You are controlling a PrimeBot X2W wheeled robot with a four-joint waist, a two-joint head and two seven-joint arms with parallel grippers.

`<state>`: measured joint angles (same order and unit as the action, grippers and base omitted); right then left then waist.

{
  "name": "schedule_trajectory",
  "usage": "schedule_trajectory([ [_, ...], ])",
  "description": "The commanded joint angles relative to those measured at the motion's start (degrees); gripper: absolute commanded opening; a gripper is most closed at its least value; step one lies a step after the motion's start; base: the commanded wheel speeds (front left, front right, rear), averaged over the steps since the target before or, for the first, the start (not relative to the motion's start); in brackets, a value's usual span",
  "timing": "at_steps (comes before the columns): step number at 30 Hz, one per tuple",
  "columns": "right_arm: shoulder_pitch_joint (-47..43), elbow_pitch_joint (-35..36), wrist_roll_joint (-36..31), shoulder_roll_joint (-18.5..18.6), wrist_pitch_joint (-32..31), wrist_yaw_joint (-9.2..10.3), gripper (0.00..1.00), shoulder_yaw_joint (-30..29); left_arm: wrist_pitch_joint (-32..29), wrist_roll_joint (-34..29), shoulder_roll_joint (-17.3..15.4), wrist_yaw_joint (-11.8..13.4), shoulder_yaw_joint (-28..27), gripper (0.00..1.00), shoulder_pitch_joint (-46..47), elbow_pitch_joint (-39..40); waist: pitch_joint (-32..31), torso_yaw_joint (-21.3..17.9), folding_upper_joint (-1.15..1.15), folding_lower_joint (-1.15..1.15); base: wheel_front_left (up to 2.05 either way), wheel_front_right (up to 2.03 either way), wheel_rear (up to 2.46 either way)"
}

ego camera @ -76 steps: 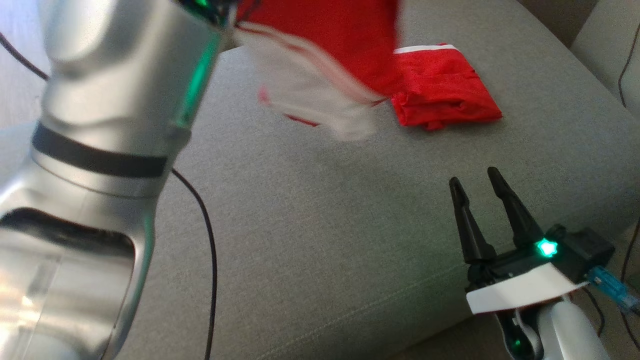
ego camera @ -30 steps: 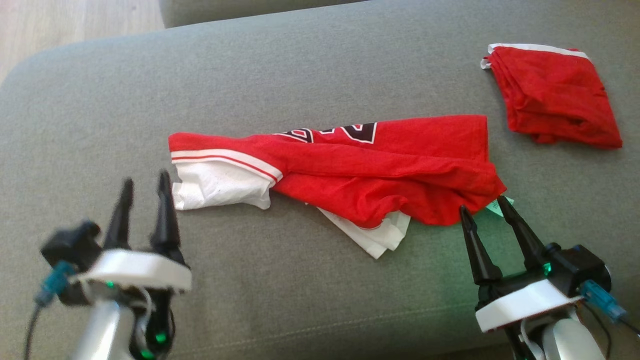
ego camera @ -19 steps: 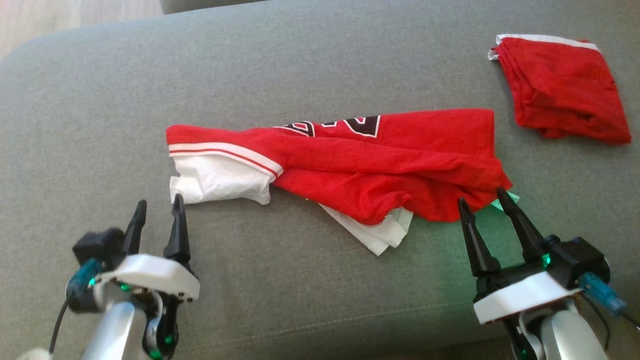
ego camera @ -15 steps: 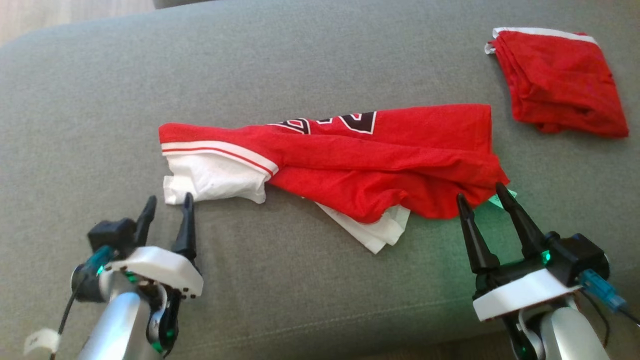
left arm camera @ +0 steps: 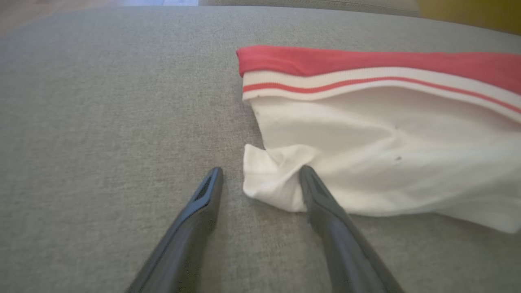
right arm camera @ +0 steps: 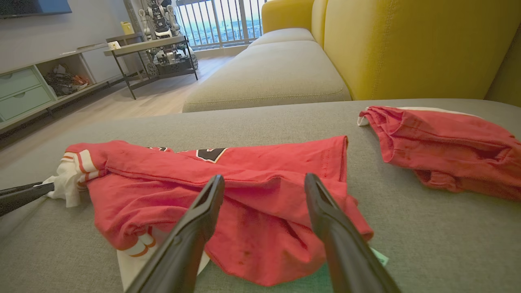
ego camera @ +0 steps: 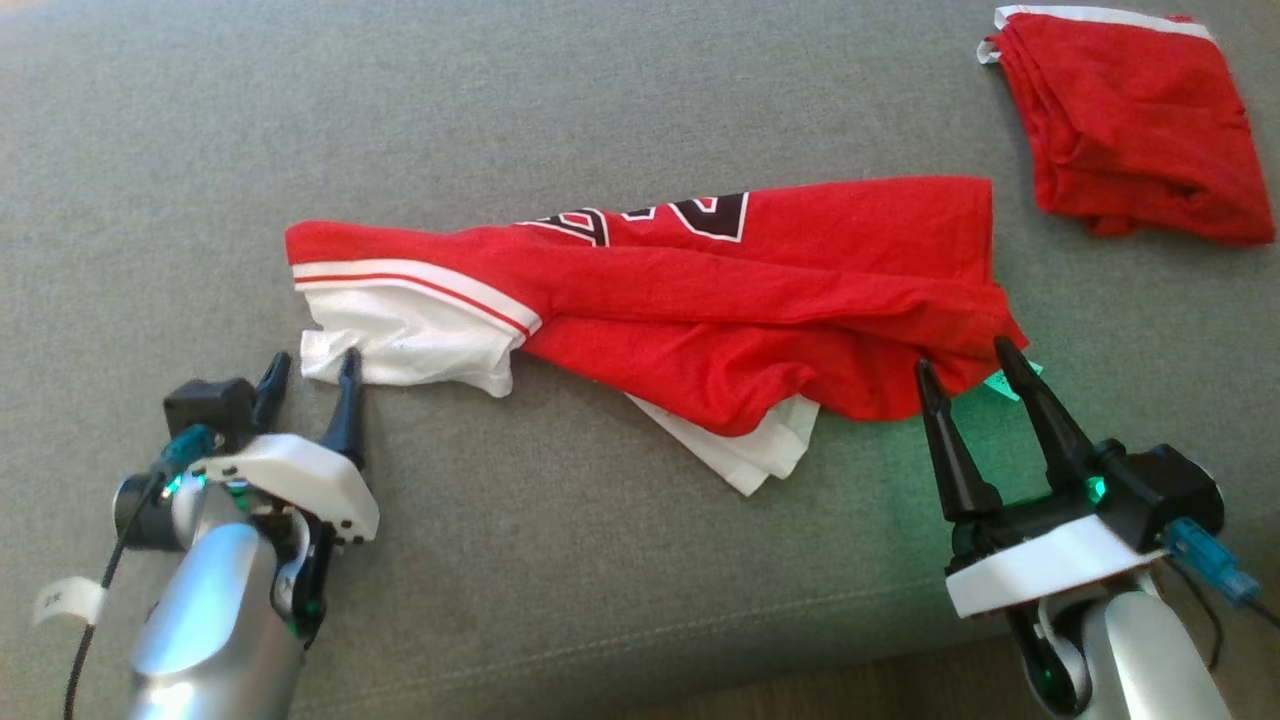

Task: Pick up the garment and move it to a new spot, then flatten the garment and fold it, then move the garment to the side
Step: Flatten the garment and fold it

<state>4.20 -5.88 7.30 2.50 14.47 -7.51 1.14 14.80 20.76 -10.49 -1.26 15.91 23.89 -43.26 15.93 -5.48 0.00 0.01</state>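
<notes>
The red-and-white mesh sports jersey (ego camera: 700, 300) lies in a long crumpled band on the grey fabric sofa cushion (ego camera: 600, 580), stretched between the two pincers. It appears to be set down at its spot but is not yet spread, so I judge flattening to be the step in hand.

The left pincer (ego camera: 312, 372) is released, its jaws spread low over the cushion. The jersey's white corner (left arm camera: 264, 179) sits between them, and the right-hand finger touches or overlaps that cloth. The right pincer (ego camera: 962, 358) is also released and holds nothing. The bunched red hem is right at its fingertips, and a small green tag (ego camera: 1012, 385) peeks out beside its outer finger.

The next move likely calls for each pincer to close on its own end, taking one layer if possible. They would then draw apart and away from the robot to open the folds. The doubled layers under the right pincer may come up together.

Bare cushion lies beyond the jersey and wide to the left of the left pincer. A folded red cloth bundle (ego camera: 1130, 120) lies beyond and to the right of the right pincer, apart from the jersey, and limits spreading that way. The cushion's front edge runs close behind both pincers.
</notes>
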Motion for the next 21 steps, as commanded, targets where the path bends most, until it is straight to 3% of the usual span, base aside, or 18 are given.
schedule_trajectory([
  [1,1.67,1.86,-0.54,0.38,0.52,0.02,1.00,1.40,0.00,0.10,-1.11,-0.62,-1.15,0.49,1.21,-0.55,0.13,-0.08,0.00,-0.01,0.00,0.00,0.00],
  [3,1.74,1.86,-0.61,0.38,0.52,0.02,1.00,1.28,0.07,0.09,-0.69,-1.59,-0.73,0.09,1.57,-1.02,0.05,-0.06,0.00,-0.01,0.00,0.00,0.00],
  [4,1.73,1.85,-0.62,0.38,0.52,0.02,1.00,1.21,0.10,0.05,-0.48,-1.93,-0.62,0.00,1.57,-0.83,-0.08,-0.03,0.00,-0.01,0.00,0.00,0.00],
  [14,0.34,0.46,0.33,0.38,0.52,0.02,1.00,-0.53,0.18,0.99,1.54,-2.32,-4.89,0.00,-6.54,12.78,-3.54,0.69,0.00,-0.01,0.00,0.00,0.00],
  [21,2.26,-8.17,-1.02,0.38,0.52,0.02,1.00,-5.29,-0.28,3.52,2.04,-1.11,-7.12,0.00,-13.77,21.21,-5.37,1.92,0.00,-0.01,0.00,0.00,0.00],
])
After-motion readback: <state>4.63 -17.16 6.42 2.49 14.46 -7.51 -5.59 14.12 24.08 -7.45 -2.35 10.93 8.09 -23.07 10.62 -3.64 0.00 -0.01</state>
